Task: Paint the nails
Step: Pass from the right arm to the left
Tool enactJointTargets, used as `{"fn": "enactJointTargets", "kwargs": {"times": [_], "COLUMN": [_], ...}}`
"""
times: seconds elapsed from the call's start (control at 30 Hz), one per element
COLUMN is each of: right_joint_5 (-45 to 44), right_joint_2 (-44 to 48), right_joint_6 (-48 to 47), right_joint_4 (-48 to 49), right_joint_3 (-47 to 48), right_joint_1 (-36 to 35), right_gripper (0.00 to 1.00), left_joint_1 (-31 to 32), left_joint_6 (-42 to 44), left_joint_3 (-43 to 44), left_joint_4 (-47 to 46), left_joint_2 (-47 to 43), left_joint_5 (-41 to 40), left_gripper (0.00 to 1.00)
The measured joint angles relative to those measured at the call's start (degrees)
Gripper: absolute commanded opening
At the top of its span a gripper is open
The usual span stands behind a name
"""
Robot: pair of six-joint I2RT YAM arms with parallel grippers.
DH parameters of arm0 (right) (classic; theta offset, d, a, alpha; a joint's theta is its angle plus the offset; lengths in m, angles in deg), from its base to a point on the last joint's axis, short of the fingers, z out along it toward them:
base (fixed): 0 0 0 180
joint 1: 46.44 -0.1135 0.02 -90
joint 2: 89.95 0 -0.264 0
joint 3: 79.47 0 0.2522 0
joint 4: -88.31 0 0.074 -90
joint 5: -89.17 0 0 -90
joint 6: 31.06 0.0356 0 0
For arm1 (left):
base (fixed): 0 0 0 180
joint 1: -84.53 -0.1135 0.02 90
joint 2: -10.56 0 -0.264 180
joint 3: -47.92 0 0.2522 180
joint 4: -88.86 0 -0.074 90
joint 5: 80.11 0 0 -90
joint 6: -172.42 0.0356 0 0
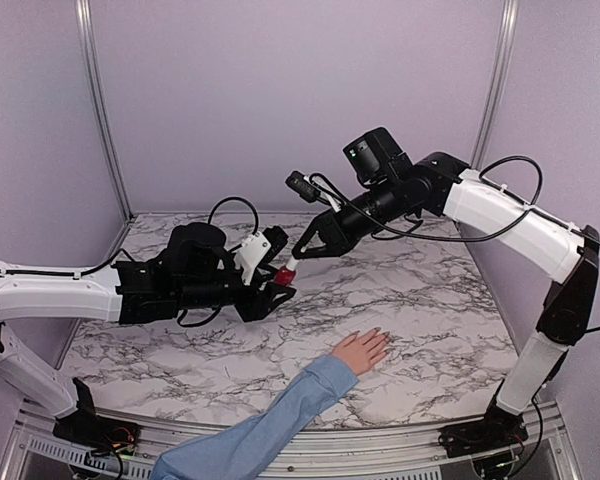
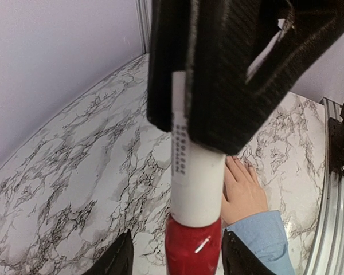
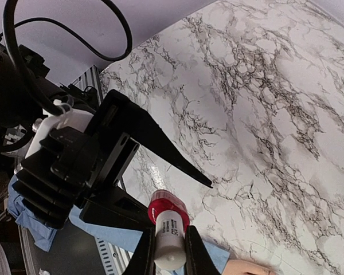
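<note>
From above, the two arms meet over the middle of the table (image 1: 430, 290), but the small thing between them is hard to read. The left wrist camera shows it plainly: a red nail-polish bottle (image 2: 192, 246) with a long white cap (image 2: 198, 189). The left gripper (image 1: 276, 287) is closing on the red body from either side. The right wrist camera adds that the right gripper (image 3: 169, 247) is clamped tight on the cap's far end.

Only the overhead view takes in the whole hand (image 1: 358, 352) and its light blue sleeve (image 1: 280, 415), lying flat and palm down. The nails (image 1: 381, 338) sit at the tips of that hand and are too tiny to tell apart. They rest on the table nearer the arm bases than both grippers and a little to their right. They are well apart from the grippers and lower, since bottle and cap are held above the surface.

The table is white marble with dark veins, and plain lilac walls (image 1: 280, 100) close it in.
</note>
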Motion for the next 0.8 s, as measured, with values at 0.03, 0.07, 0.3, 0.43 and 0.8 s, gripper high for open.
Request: {"fn": "enactJointTargets", "kwargs": {"times": [0.03,0.07,0.3,0.43,0.8], "right_joint_5": [0.0,0.0,0.0,0.0,-0.2], "right_joint_2": [0.0,0.0,0.0,0.0,0.0], "right_joint_6": [0.1,0.3,0.9,1.2,2.0], "right_joint_4": [0.0,0.0,0.2,0.4,1.0], "right_joint_3": [0.0,0.0,0.0,0.0,0.0], "right_joint_1": [0.0,0.0,-0.1,-0.1,-0.1], "right_gripper": [0.0,0.0,0.0,0.0,0.0], "left_joint_1": [0.0,0.0,0.1,0.2,0.2], "left_joint_6": [0.0,0.3,0.8,0.9,0.0], "left_joint_3": [0.0,0.0,0.1,1.1,1.6], "left_joint_4": [-0.2,-0.4,-0.5,-0.7,-1.6], "left_joint_2": [0.0,0.0,0.0,0.4,0.4], "left_joint_5": [0.0,0.0,0.1,0.1,-0.2], "left_gripper": [0.45,0.43,0.33,0.35,0.22]}}
